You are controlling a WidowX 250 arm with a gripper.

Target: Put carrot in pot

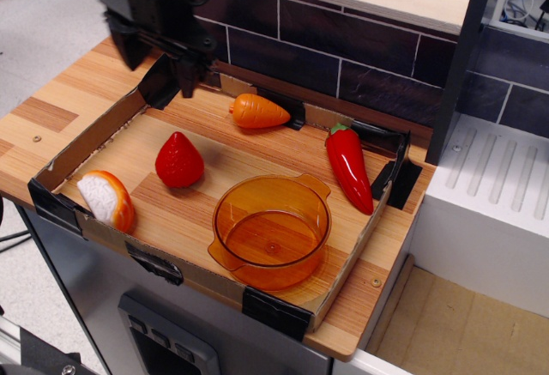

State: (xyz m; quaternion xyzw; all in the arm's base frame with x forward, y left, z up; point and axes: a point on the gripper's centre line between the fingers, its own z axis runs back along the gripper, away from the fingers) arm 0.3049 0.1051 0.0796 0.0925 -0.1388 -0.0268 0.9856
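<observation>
Pincer point(159, 62) hangs over the far-left corner of the cardboard tray point(86, 139), fingers spread wide, holding and touching nothing. Carrot point(258, 111) lies on its side against the tray's back wall, right of the pincer and apart from it. Pot point(272, 231) sits upright at the tray's front on the counter point(51, 109), with the strawberry point(178, 160) to its left.

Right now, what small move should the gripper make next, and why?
Probably move right and down toward the carrot. The gripper hangs open and empty above the tray's back left corner, while the carrot lies untouched by the back wall, and the pot is empty.
</observation>
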